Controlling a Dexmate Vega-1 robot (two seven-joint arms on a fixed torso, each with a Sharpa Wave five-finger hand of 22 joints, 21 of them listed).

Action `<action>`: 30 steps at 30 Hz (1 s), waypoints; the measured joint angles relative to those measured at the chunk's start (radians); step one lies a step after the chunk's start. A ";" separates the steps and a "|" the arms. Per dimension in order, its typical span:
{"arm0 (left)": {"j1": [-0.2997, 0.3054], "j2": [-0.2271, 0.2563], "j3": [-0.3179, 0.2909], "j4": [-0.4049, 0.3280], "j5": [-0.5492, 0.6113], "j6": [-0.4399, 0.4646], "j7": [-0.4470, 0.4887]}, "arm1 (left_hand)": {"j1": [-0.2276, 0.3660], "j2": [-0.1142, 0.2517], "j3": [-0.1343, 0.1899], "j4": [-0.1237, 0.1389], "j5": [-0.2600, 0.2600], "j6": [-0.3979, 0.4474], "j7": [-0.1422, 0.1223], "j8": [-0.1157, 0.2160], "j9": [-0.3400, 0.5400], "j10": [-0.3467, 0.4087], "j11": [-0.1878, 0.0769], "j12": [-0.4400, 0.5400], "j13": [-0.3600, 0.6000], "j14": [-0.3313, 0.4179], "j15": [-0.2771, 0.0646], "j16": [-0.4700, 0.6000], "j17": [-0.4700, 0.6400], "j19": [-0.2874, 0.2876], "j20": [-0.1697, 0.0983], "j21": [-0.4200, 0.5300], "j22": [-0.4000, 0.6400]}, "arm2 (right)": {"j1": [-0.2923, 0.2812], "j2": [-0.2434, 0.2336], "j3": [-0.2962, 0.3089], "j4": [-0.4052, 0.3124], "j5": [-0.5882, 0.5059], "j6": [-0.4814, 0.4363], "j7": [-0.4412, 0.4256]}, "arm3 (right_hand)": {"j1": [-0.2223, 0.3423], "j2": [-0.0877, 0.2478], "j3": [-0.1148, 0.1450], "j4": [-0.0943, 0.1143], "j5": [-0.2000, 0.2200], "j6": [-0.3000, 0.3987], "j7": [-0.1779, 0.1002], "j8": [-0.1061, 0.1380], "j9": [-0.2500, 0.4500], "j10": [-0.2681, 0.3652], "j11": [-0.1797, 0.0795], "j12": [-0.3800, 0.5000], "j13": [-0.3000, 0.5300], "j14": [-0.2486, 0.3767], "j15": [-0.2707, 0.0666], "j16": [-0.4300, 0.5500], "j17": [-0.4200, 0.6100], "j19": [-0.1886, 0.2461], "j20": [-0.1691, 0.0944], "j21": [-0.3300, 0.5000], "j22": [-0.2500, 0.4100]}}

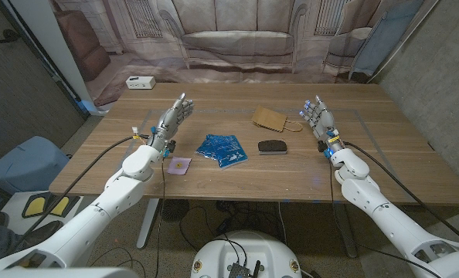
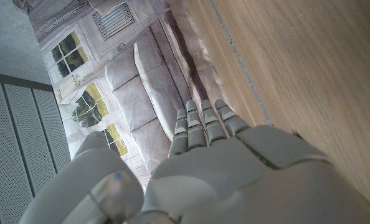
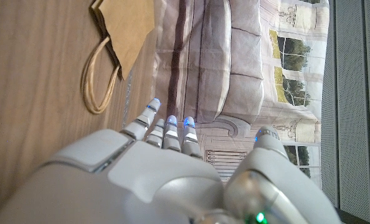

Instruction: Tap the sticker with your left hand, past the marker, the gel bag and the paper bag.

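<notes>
The sticker [image 1: 181, 164], a small pale purple square with a yellowish centre, lies on the wooden table [image 1: 237, 185] near its front edge. My left hand [image 1: 174, 120] is raised beyond it and slightly left, fingers straight and apart, holding nothing; the sticker sits beside that arm's wrist. In the left wrist view the same hand [image 2: 222, 168] reaches along the bare wood. The blue gel bag [image 1: 223, 148] is at mid-table, with a short black oblong object [image 1: 273, 147] to its right. Further back lies the brown paper bag [image 1: 274, 119]. My right hand [image 1: 318, 117] stands open at the right.
A white box [image 1: 140, 82] sits at the table's far left corner. The right wrist view has the paper bag [image 3: 126, 31] and its looped handle just beyond my right hand [image 3: 154, 168]. A printed sofa backdrop hangs behind the table.
</notes>
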 measured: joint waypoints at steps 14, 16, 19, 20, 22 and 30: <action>0.082 0.024 -0.029 -0.056 0.066 -0.062 0.071 | 0.005 -0.005 -0.008 -0.008 0.000 0.055 -0.002 0.008 0.000 0.046 -0.011 0.015 -0.012 0.041 -0.005 0.000 0.000 0.032 0.000 0.006 0.000 | -0.020 -0.017 0.002 -0.031 -0.005 -0.016 -0.028 | 0.000 0.000 0.000 0.000 0.000 0.029 -0.018 0.004 0.003 0.000 0.000 -0.002 0.000 0.000 0.000 0.000 0.000 0.000 0.000 -0.011 0.000; 0.092 0.028 -0.037 -0.060 0.072 -0.073 0.078 | 0.005 -0.005 -0.008 -0.008 0.000 0.061 0.004 0.008 0.000 0.050 -0.015 0.015 -0.015 0.047 -0.004 0.000 0.000 0.036 0.005 0.006 0.000 | -0.023 -0.017 0.001 -0.037 -0.008 -0.018 -0.037 | 0.000 0.000 0.000 0.000 0.000 0.029 -0.018 0.004 0.003 0.000 0.000 -0.002 0.000 0.000 0.000 0.000 0.000 0.000 0.000 -0.014 0.000; 0.105 0.034 -0.048 -0.061 0.083 -0.095 0.087 | 0.005 -0.005 -0.008 -0.008 0.000 0.071 0.003 0.015 0.000 0.059 -0.009 0.015 -0.015 0.055 -0.005 0.000 -0.001 0.047 0.003 0.010 0.000 | -0.027 -0.016 -0.001 -0.046 -0.014 -0.019 -0.050 | 0.000 0.000 0.000 0.000 0.000 0.029 -0.018 0.004 0.003 0.000 0.000 -0.002 0.000 0.000 0.000 0.000 0.000 0.000 0.000 -0.015 0.000; 0.111 0.036 -0.053 -0.061 0.088 -0.104 0.090 | 0.005 -0.005 -0.008 -0.008 0.000 0.072 0.004 0.016 0.000 0.061 -0.007 0.015 -0.015 0.055 -0.005 0.000 -0.002 0.049 0.001 0.010 0.000 | -0.030 -0.016 -0.001 -0.051 -0.017 -0.019 -0.057 | 0.000 0.000 0.000 0.000 0.000 0.029 -0.018 0.004 0.003 0.000 0.000 -0.002 0.000 0.000 0.000 0.000 0.000 0.000 0.000 -0.015 0.000; 0.117 0.039 -0.060 -0.061 0.092 -0.113 0.093 | 0.005 -0.005 -0.008 -0.008 0.000 0.072 0.004 0.016 0.000 0.062 -0.005 0.015 -0.018 0.059 -0.009 0.000 -0.003 0.051 0.000 0.011 0.000 | -0.034 -0.015 -0.002 -0.059 -0.022 -0.019 -0.068 | 0.000 0.000 0.000 0.000 0.000 0.029 -0.018 0.004 0.003 0.000 0.000 -0.002 0.000 0.000 0.000 0.000 0.000 0.000 0.000 -0.015 0.000; 0.143 0.052 -0.084 -0.062 0.095 -0.119 0.094 | 0.005 -0.005 -0.012 -0.012 0.008 0.078 -0.001 0.016 0.000 0.068 -0.011 0.015 -0.020 0.066 -0.005 0.000 0.000 0.056 0.005 0.011 0.000 | -0.035 -0.015 -0.003 -0.061 -0.036 -0.020 -0.107 | 0.000 0.000 0.000 0.000 0.000 0.028 -0.018 0.004 0.003 0.000 0.000 -0.002 0.000 0.000 0.000 0.000 0.000 0.000 0.000 -0.015 0.000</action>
